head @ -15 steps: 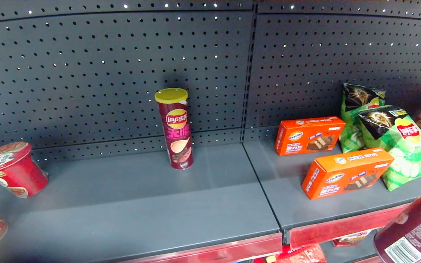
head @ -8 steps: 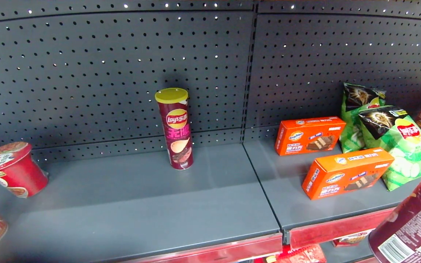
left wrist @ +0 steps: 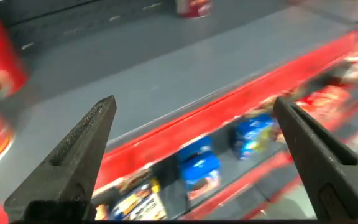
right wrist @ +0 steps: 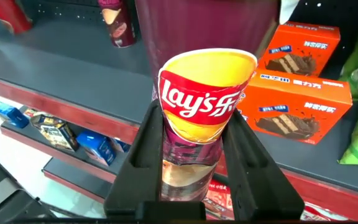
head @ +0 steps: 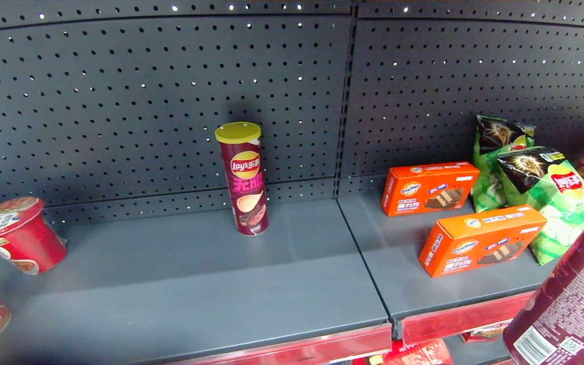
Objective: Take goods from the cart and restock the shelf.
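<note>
1. Well, my left end effector [left wrist: 194,104] hangs wide open and holds nothing, facing the front edge of the shelf [head: 195,284].
2. At the left edge of the head frame sit two red noodle cups [head: 15,233], lids sealed, so I can't see what is inside.
3. At centre frame a crisp can [head: 244,177] stands upright near the back panel [head: 119,101], yellow lid on.
4. Right of centre lie two orange boxes [head: 426,187], then green crisp bags [head: 550,203], all closed.
5. At lower right, the held can [head: 571,304] is clamped around its body by my right end effector [right wrist: 199,118], off the shelf and in front of it. I judge it a light cardboard tube, stiff yet crushable, with a slick wrap and fragile crisps inside. A gentle mid-body squeeze suits it.
</note>
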